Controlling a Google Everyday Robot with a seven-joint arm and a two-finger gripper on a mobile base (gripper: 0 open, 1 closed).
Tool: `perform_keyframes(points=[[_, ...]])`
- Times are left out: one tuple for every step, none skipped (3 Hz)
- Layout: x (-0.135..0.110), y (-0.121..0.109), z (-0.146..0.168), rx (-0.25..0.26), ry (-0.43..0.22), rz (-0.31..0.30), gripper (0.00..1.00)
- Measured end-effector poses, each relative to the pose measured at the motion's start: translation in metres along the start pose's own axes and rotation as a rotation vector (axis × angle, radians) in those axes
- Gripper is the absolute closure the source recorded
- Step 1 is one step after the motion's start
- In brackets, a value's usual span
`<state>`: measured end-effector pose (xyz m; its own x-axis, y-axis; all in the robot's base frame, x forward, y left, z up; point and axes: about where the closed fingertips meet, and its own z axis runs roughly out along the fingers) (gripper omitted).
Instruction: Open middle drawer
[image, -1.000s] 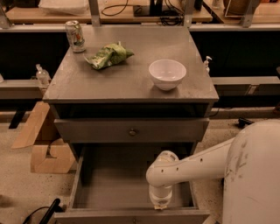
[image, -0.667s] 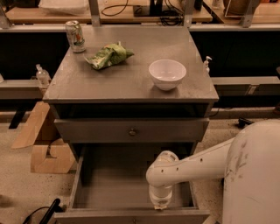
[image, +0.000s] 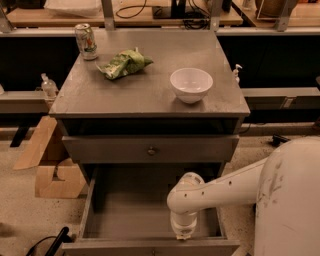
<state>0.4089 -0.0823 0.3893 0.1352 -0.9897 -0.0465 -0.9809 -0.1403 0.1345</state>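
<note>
Camera view: soda can (image: 86, 41) at eleven o'clock on cabinet top (image: 150, 97), green bag (image: 124, 63) beside, white bowl (image: 191, 85) at one. Middle drawer (image: 105, 149) shut, at eleven o'clock above gripper (image: 182, 234), well apart. Gripper low inside pulled-out bottom drawer (image: 125, 217); grip state: cannot tell.

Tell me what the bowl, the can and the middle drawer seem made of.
The bowl is glossy white, likely ceramic or plastic. The can looks like thin printed metal with a shiny rim. The middle drawer has a matte grey front, painted metal or laminate; its knob looks metal. The gripper hangs over the open bottom drawer.
</note>
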Motion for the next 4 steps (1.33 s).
perform_keyframes(points=[[0.0000,0.0001,0.0001,0.000,0.000,0.000,0.31],[0.0002,0.0007,0.0007,-0.002,0.000,0.000,0.08],[0.0018,-0.0038,0.0000,-0.002,0.000,0.000,0.00],[0.0018,-0.0038,0.0000,-0.002,0.000,0.000,0.00]])
